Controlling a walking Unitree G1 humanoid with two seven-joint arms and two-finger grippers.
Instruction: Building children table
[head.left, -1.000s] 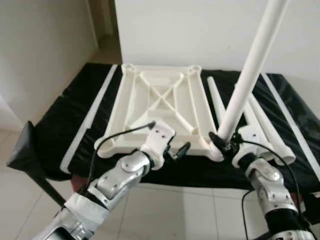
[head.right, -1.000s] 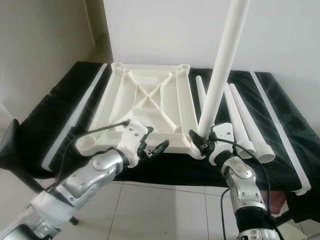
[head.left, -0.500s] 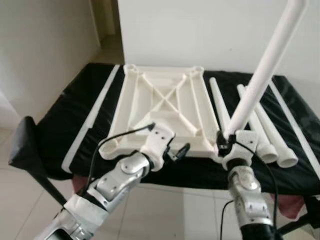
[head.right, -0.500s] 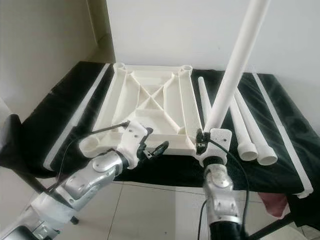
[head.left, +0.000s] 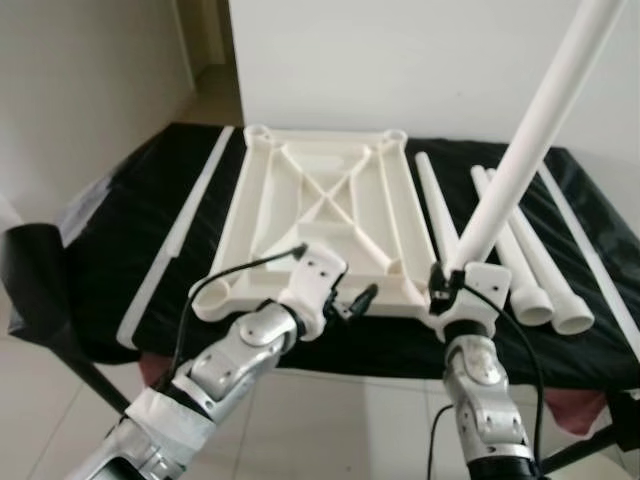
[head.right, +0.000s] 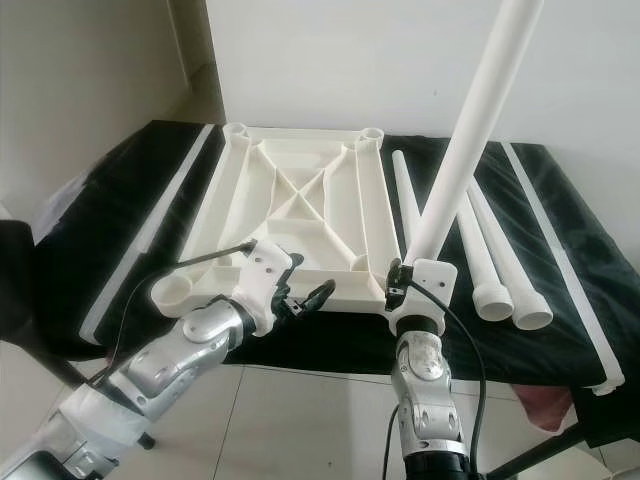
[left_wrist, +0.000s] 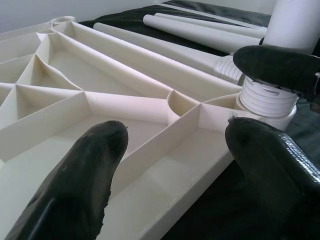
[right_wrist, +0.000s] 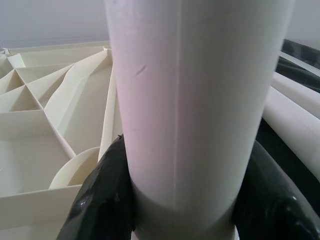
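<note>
The white tabletop (head.left: 320, 215) lies upside down on a black-covered stand, its ribbed underside facing up. My right gripper (head.left: 445, 287) is shut on a long white leg (head.left: 520, 160), which rises leaning to the right. The leg's threaded end (left_wrist: 265, 97) sits at the tabletop's near right corner socket. In the right wrist view the leg (right_wrist: 195, 100) is clamped between the black fingers (right_wrist: 100, 200). My left gripper (head.left: 350, 303) hovers open at the tabletop's near edge, a little left of that corner, holding nothing.
Three loose white legs (head.right: 480, 260) lie side by side on the black cover right of the tabletop. Long white strips lie along the left (head.left: 180, 240) and right (head.left: 590, 255) sides. A flap of the black cover hangs at the left, over tiled floor.
My right forearm has swung in from the right to stand straight below the leg. The leg leans further right, its base still at the corner. The left gripper has stayed put.
</note>
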